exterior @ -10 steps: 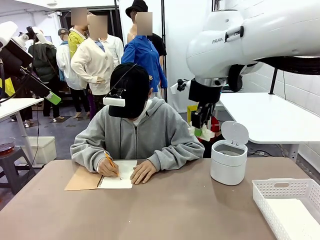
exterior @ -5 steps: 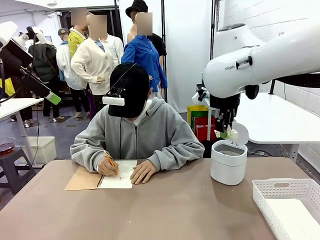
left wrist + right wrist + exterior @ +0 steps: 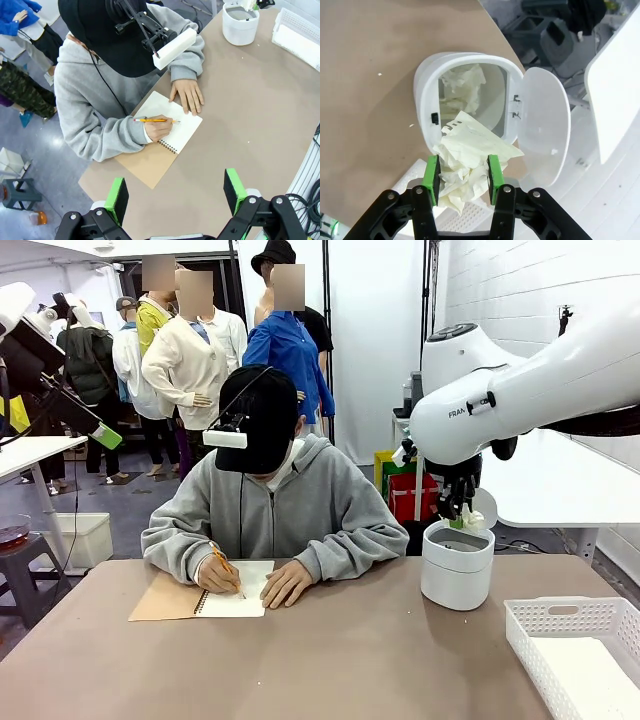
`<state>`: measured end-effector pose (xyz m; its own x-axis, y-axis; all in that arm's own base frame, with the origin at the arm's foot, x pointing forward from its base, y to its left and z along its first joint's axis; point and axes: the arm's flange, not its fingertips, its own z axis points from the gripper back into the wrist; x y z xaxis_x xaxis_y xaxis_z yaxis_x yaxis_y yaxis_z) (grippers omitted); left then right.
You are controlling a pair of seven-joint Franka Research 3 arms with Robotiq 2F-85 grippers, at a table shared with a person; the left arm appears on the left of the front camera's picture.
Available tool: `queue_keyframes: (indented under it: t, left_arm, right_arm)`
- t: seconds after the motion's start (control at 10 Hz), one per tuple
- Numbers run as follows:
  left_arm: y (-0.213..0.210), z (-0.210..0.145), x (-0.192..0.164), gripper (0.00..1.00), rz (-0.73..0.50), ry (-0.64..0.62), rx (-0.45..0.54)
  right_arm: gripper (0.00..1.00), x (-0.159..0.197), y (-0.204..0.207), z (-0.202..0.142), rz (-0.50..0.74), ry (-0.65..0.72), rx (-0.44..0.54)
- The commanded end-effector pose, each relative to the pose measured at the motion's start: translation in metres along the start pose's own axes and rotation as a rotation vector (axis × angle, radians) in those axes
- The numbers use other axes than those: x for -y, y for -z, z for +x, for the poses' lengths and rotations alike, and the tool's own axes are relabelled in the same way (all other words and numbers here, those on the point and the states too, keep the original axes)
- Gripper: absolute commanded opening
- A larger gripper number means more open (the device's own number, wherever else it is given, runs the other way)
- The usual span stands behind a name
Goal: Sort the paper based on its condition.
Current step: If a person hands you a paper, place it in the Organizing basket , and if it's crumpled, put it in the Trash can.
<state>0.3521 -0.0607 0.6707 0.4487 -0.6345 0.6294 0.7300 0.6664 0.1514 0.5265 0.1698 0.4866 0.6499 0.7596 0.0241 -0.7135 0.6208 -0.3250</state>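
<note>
**A:** Front view: the right arm (image 3: 520, 390) has swung across from high beside the person (image 3: 270, 510) and come down over the bin (image 3: 456, 575), near the far right edge of the bench (image 3: 350, 650). The right fingers (image 3: 458, 508) hang just above its open mouth, half closed on a paper wad (image 3: 470, 521).

**B:** So the crumpled one has reached the scrap side. I'd say it's one release from being sorted. Any lettering?

**A:** "FRAN" on the arm's shell, and the rest is cut off. There's a white basket (image 3: 560, 615) at the near right corner, and I can't tell what's in it.

**B:** Left wrist view?

**A:** The left fingers (image 3: 118, 199) are spread wide with nothing in them, raised off to one side of the person, who is writing with a pencil (image 3: 152, 120) in a notebook (image 3: 172, 127) by the far edge. I can't read any words on the page.

**B:** Right wrist view?

**A:** The green pads pinch the wad on both sides, and a loose corner pokes out over the bin's rim. Another crumpled piece (image 3: 462, 82) lies inside, and the lid (image 3: 540, 125) is tipped back. There's no readable label on the bin.
</note>
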Motion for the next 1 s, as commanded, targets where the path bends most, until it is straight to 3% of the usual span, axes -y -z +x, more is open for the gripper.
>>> queue_keyframes:
  t: [0.0, 0.2, 0.5, 0.9]
  left_arm:
    - [0.000, 0.000, -0.001, 1.00, 0.007, -0.001, 0.009]
    - [0.000, 0.000, -0.001, 1.00, 0.007, -0.001, 0.009]
    - [0.000, 0.000, -0.001, 1.00, 0.007, -0.001, 0.009]
    - [0.000, 0.000, -0.001, 1.00, 0.007, -0.001, 0.009]
  right_arm:
    - [0.47, 0.010, 0.003, 0.005, -0.007, 0.042, 0.007]
    - [0.47, 0.000, 0.000, 0.000, 0.000, 0.000, 0.000]
    - [1.00, 0.006, 0.002, 0.002, -0.052, 0.008, -0.001]
    - [1.00, 0.003, 0.000, 0.003, -0.074, -0.028, 0.009]
